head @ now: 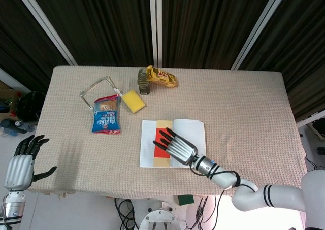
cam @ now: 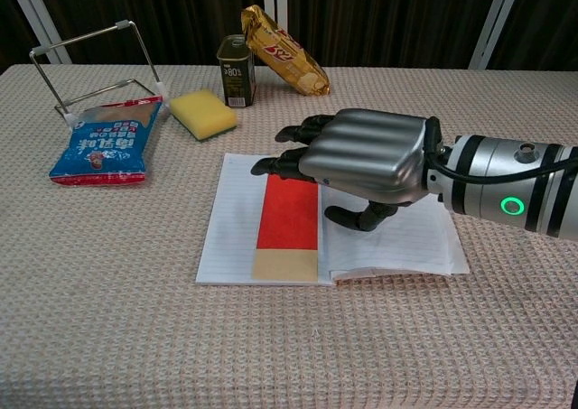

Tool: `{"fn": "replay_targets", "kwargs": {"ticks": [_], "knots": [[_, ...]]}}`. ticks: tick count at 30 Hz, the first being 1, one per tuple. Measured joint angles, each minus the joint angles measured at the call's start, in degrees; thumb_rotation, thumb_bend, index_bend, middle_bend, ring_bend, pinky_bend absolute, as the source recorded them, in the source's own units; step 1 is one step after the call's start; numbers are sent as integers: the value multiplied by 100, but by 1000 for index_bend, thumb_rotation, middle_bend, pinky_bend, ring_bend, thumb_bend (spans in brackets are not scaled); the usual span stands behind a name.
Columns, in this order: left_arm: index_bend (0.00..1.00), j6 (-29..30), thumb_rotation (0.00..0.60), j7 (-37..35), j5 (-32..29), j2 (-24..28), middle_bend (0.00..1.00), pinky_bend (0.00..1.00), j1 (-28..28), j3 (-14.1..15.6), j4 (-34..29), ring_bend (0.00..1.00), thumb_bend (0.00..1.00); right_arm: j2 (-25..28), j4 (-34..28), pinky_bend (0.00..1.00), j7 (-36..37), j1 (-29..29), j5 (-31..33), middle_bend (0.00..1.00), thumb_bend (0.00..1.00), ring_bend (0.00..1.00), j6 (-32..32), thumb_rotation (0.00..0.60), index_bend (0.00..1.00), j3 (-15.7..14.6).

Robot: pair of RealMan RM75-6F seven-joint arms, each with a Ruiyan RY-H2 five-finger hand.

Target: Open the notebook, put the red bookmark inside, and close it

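robot hand (cam: 366,156) hides bookmark (cam: 287,224) top

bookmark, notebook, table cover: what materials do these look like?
Bookmark: likely card, matte red with a tan end; lies flat, no glare.
Notebook: thin ruled white paper, pages lying open.
Table cover: woven fabric by the look, beige waffle-grid texture, matte.

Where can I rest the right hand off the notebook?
Bare beige cloth lies right of the open white notebook to the table's right edge, and along the near edge. The back left is crowded: wire stand, blue snack bag, yellow sponge, tin, gold packet.
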Motion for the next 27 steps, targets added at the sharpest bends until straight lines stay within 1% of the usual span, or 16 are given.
{"fn": "replay_targets", "kwargs": {"ticks": [3, 6, 10, 20, 27], "knots": [[220, -13, 600, 20, 9, -8, 153, 115, -1, 9, 0, 82, 0, -218, 45, 102, 227, 27, 304, 235, 756, 8, -94, 600, 17, 73], [220, -14, 600, 30, 3, 2, 154, 115, 3, 8, -4, 82, 0, -492, 216, 94, 379, 79, 503, 232, 772, 8, -181, 600, 10, 133], [220, -14, 600, 14, -19, 10, 153, 115, 14, 2, -1, 82, 0, -737, 463, 89, 524, 134, 548, 232, 768, 8, -199, 600, 9, 140], [220, -69, 600, 34, -15, -5, 154, 115, -20, -12, -1, 82, 0, -858, 751, 82, 660, 130, 478, 231, 758, 7, -80, 600, 8, 4], [220, -81, 600, 27, -23, -10, 154, 115, -24, -19, 0, 82, 0, -679, 628, 82, 771, 25, 365, 233, 752, 8, 66, 600, 8, -140]]}}
